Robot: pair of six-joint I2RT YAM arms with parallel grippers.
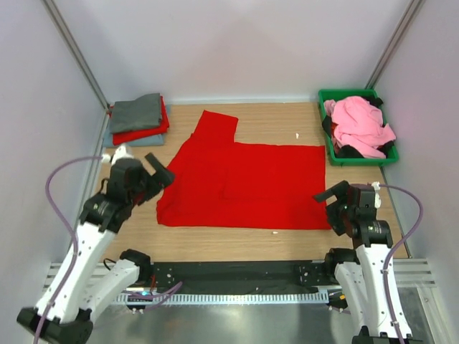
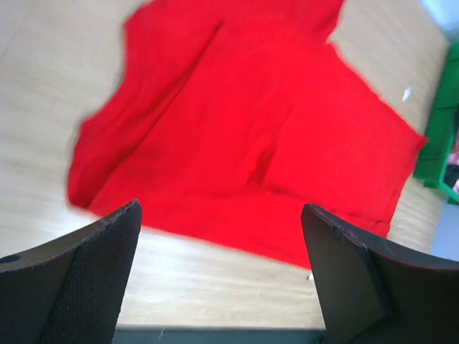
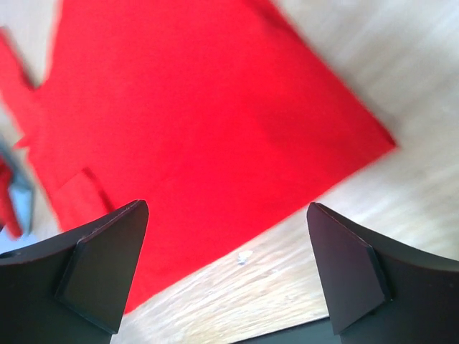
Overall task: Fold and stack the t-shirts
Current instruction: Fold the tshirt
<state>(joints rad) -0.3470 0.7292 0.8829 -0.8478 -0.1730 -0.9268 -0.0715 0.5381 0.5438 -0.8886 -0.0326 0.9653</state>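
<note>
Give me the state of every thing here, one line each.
Big red t-shirt, flat on the table, partly folded, one sleeve sticking out.
Stack of shirts, folded, grey on top, red under it, blue-grey lowest.
Green bin, upright, holding unfolded shirts.
Pink shirt, crumpled in the bin.
Dark shirt, crumpled under the pink one.
Left claw, open, empty.
Right claw, open, empty.

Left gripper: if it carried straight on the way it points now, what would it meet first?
Most likely the red t-shirt, near its middle; the open left gripper aims at it with nothing between. Depth is unclear: bare table is possible.
</note>
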